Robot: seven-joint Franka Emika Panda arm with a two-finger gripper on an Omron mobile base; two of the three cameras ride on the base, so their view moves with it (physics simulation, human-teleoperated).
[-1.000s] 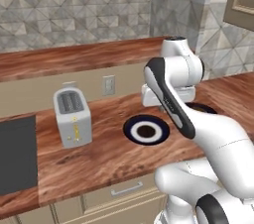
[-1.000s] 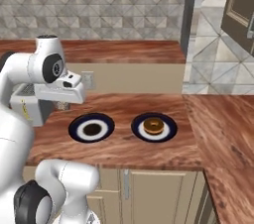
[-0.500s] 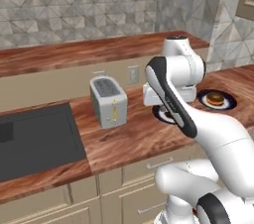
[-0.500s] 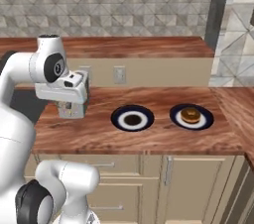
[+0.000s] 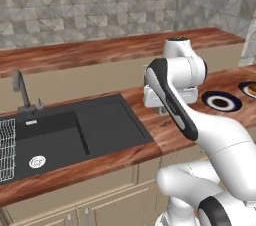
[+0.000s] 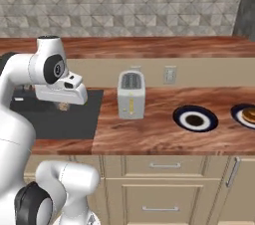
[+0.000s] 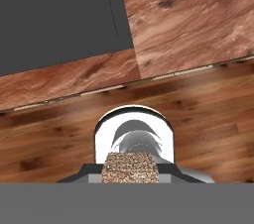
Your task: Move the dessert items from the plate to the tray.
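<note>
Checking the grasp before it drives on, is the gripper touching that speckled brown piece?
Touching. The hand view shows the speckled brown piece sitting right at the gripper, no gap around it; the right base view shows a small brown bit under the hand.

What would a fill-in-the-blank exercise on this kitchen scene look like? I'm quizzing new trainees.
The toaster stands between the black ___ and the dark-rimmed plate.
The claw is shut on a speckled ___ piece.
The doughnut lies on a ___ at the counter's right end.
Missing words: sink; brown; plate.
</note>
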